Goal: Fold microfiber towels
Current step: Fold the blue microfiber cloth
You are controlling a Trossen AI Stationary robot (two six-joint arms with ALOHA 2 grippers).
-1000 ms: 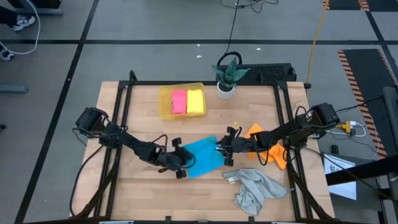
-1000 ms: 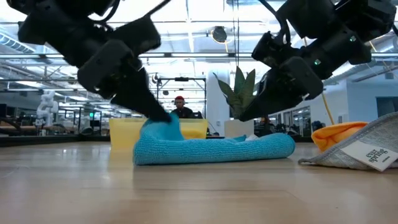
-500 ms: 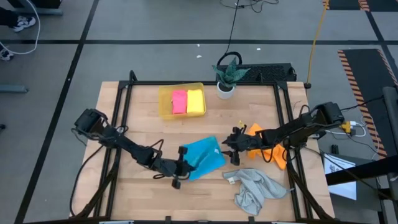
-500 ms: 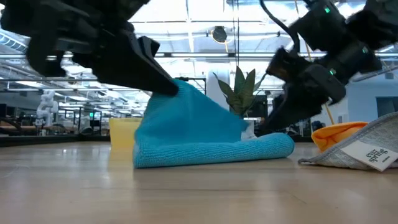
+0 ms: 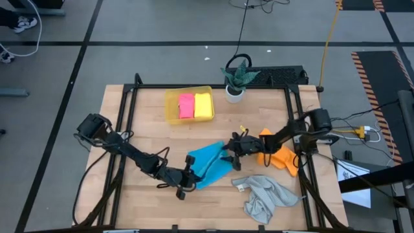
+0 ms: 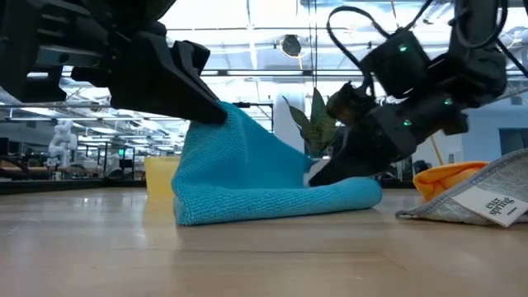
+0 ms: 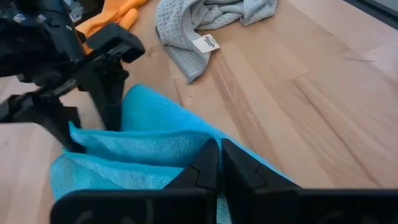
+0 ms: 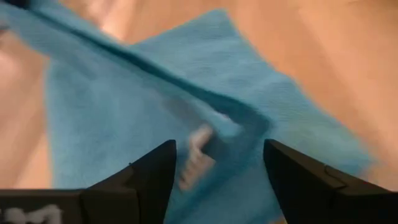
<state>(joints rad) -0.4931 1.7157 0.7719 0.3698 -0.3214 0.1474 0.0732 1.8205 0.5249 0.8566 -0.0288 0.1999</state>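
Now the left gripper (image 5: 189,176) pinches the blue towel (image 5: 208,164) with closed fingers, lifting an edge; the right gripper (image 5: 229,146) hovers open-fingered beside it.

Five towels in all: one blue towel (image 5: 210,164) at table centre, one orange towel (image 5: 279,155) at 3 o'clock, one grey towel (image 5: 265,197) at 5 o'clock, one pink towel (image 5: 186,105) and one yellow towel (image 5: 204,105) at 11 o'clock in one yellow tray (image 5: 171,103). One potted plant (image 5: 237,79) at 12 o'clock.

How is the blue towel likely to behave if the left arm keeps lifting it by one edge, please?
The blue towel would probably drape limply: it already sags from the left gripper in a soft slope. It looks light, so it may drag across the wooden table rather than stay put.
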